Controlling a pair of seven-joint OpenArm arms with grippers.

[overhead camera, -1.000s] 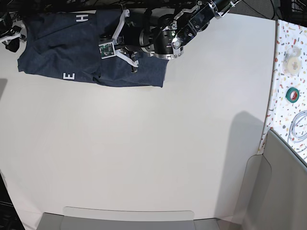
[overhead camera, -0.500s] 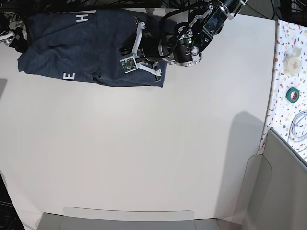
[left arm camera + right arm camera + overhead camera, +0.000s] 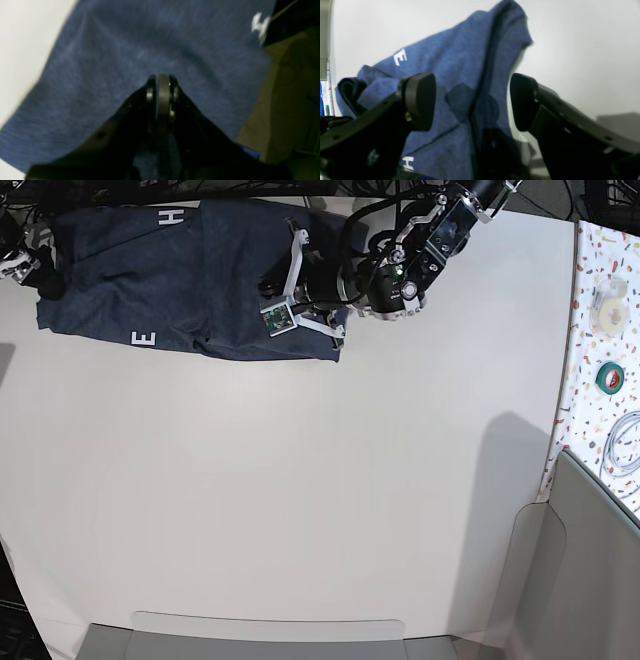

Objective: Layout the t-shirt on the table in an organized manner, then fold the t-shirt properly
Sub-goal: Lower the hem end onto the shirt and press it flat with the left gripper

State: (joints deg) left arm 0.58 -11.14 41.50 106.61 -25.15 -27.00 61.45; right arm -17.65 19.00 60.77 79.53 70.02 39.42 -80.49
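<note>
T-shirt (image 3: 180,280) folded in a strip at desk (image 3: 300,500) 11 o'clock edge. Left gripper (image 3: 300,305) reaches in from 1 o'clock, high over shirt, fingers (image 3: 163,90) pressed together. Right gripper (image 3: 472,100) above shirt, fingers (image 3: 420,100) spread.

Even, bright light is seen on the table (image 3: 300,500); a soft shadow is cast right; the left wrist view is blurred.

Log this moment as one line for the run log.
t-shirt: folded in a strip at the table far edge | left gripper: shut over shirt | right gripper: open above shirt
</note>
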